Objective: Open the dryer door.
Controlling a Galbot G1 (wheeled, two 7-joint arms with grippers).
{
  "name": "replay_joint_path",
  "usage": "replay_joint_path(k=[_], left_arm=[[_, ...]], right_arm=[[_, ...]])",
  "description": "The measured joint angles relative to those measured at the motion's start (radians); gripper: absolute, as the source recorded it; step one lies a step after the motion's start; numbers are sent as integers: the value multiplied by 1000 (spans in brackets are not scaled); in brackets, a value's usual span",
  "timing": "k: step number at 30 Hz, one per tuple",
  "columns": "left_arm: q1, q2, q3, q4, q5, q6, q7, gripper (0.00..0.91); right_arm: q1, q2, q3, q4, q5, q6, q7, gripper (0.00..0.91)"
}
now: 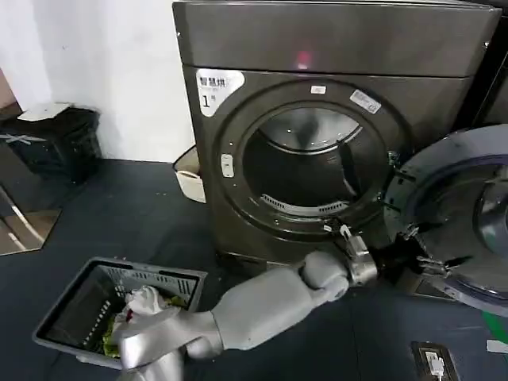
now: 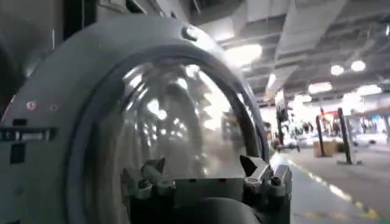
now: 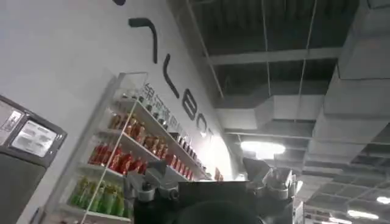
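The left end effector (image 1: 413, 255) reaches across the big dark grey-brown metal dryer (image 1: 333, 119) to the large round door (image 1: 464, 214), which is swung wide on its hinge, grey plastic inner side facing the robot. That reach suits pushing the door outward. In the left wrist view its fingers stand apart, just before the domed glossy glass (image 2: 177, 122) and matte rim. The drum opening lies beside the end effector. The right end effector (image 3: 207, 189), fingers apart, points ceilingward, idle.

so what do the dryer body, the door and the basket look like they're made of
Dryer: seemingly painted or brushed metal, dark grey-brown with a dull sheen. Door, swung open: inner side looks like matte grey moulded plastic around a clear, reflective bowl, glass or plastic. Basket: likely grey plastic, with slotted walls.
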Motion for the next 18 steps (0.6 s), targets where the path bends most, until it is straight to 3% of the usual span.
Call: replay_joint_path(k=[8, 18], left_arm=[[24, 4, 49, -123, 10, -28, -25, 907], [61, 308, 46, -357, -41, -36, -68, 907]], right_arm=[[-3, -2, 3, 9, 0, 0, -3, 907], [0, -1, 13, 36, -1, 0, -6, 907]])
